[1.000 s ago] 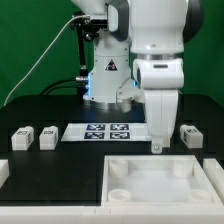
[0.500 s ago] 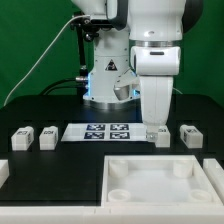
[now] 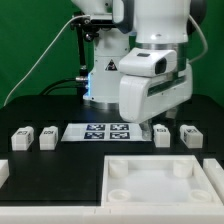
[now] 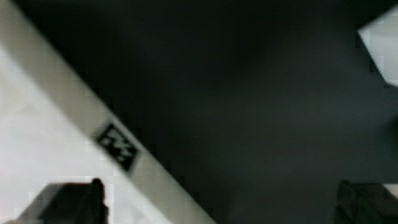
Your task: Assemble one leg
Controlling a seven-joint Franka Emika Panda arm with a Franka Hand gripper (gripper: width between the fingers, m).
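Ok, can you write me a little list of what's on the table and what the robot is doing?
arm: white, tilted over the table
tool: open, holding nothing
legs: four small white blocks, two on each side of the marker board, all loose
marker board: flat, in the middle
tray: big, white, at the front, no leg fitted
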